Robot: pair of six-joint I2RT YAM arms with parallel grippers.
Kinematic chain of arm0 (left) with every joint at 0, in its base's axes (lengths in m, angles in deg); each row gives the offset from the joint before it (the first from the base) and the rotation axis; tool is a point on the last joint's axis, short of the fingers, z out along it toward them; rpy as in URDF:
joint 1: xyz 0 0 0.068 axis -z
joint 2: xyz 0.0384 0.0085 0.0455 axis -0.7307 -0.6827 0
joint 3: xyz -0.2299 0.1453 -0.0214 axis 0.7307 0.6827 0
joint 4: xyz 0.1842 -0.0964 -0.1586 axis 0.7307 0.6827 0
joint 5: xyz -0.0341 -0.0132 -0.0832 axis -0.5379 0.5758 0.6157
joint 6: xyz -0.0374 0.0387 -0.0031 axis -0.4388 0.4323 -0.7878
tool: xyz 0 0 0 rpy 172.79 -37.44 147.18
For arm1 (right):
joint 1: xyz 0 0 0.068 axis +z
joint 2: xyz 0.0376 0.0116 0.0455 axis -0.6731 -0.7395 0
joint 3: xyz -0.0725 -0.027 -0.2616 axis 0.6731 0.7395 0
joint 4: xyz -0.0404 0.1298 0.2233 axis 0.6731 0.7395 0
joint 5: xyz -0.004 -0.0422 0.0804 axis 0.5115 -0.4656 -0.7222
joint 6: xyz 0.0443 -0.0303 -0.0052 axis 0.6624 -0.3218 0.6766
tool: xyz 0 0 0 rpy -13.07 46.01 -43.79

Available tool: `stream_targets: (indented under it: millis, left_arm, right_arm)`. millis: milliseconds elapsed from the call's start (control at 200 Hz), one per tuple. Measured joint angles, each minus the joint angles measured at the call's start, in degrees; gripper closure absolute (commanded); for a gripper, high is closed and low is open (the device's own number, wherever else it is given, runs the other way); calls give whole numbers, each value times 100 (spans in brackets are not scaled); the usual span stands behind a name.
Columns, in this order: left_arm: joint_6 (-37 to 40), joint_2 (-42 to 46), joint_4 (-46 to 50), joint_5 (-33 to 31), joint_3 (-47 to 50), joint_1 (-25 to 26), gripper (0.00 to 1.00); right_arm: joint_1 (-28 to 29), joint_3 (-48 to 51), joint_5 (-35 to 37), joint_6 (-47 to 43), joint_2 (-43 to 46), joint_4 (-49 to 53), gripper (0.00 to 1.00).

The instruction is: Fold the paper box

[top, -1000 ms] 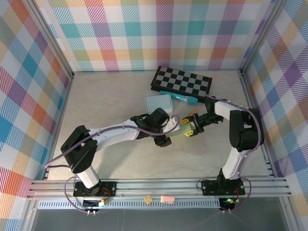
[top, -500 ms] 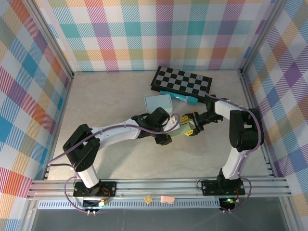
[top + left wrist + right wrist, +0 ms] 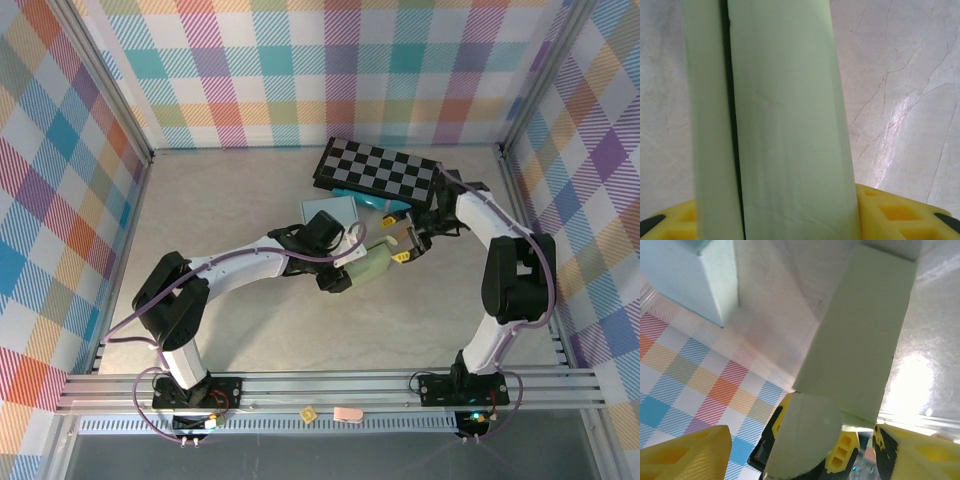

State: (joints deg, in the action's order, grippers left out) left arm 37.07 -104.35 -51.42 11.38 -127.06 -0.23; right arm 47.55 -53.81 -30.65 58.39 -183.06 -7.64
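Yellow-fingered, the left end effector (image 3: 350,269) reaches in from the left over the pale marbled table (image 3: 230,210), and its fingers are clamped on the left end of the pale green folded paper box (image 3: 372,262). In the left wrist view the left end effector (image 3: 790,225) has a yellow pad on each side of the box (image 3: 785,125), which runs straight up the picture with a dark seam along its length. Whether the box rests on the table or is raised off it, I cannot tell.

Near the middle of the table and just beyond the left end effector lies a light blue rectangular box (image 3: 328,212). To its right is a teal pen (image 3: 372,201), and behind both is a black-and-white folded checkerboard (image 3: 377,168) — all near the green box but apart from it.

At the green box's right end is the right end effector (image 3: 407,247), its arm curving in from the right wall. In the right wrist view the right end effector (image 3: 800,437) has its yellow fingers spread wide — neither one visibly touches the box (image 3: 860,335). A rounded flap shows at one end of the box, and the light blue box (image 3: 700,270) sits in the top left corner.
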Motion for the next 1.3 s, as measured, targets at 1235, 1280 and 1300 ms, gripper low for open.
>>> stream_targets:
  millis: [1235, 1280, 1300]
  left_arm:
    - [1414, -118, 1349, 511, -409, -852, 51]
    - [1434, -118, 1366, 531, -409, -863, 51]
    - [1447, -118, 1366, 538, -409, -868, 51]
  right_arm:
    - [1838, 352, 3442, -6478, 1467, -702, 57]
    - [1853, 278, 3414, -6522, 1368, -688, 58]
    - [1853, 249, 3403, -6529, 1333, -682, 58]
